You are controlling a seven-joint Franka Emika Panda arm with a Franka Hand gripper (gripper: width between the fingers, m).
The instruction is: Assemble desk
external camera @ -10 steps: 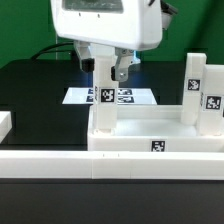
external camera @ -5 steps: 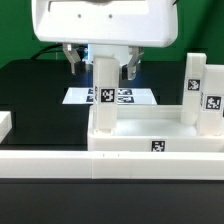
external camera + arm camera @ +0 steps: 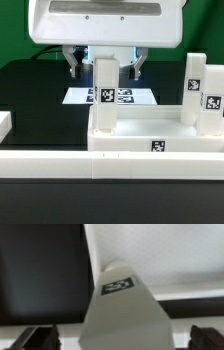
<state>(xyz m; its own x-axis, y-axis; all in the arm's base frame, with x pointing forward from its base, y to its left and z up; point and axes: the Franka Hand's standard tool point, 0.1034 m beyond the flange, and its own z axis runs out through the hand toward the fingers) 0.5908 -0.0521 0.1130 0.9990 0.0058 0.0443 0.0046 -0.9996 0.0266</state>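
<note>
The white desk top [image 3: 160,142] lies on the table with its rim up. One white leg [image 3: 103,95] stands upright in its corner at the exterior view's left. My gripper [image 3: 103,68] is open and straddles the top of that leg, with a finger apart from it on each side. In the wrist view the tagged leg [image 3: 120,303] fills the middle, with the dark fingertips [image 3: 40,337] clear of its sides. Two more legs [image 3: 194,85] [image 3: 213,108] stand upright at the desk top's right end.
The long low white rail [image 3: 60,165] runs across the front. The marker board [image 3: 130,97] lies flat behind the desk top. A small white block [image 3: 5,122] sits at the exterior view's left edge. The table is black.
The jaws now sit apart from the leg on both sides. The hand has squared up over the leg. The leg stays upright in its corner.
</note>
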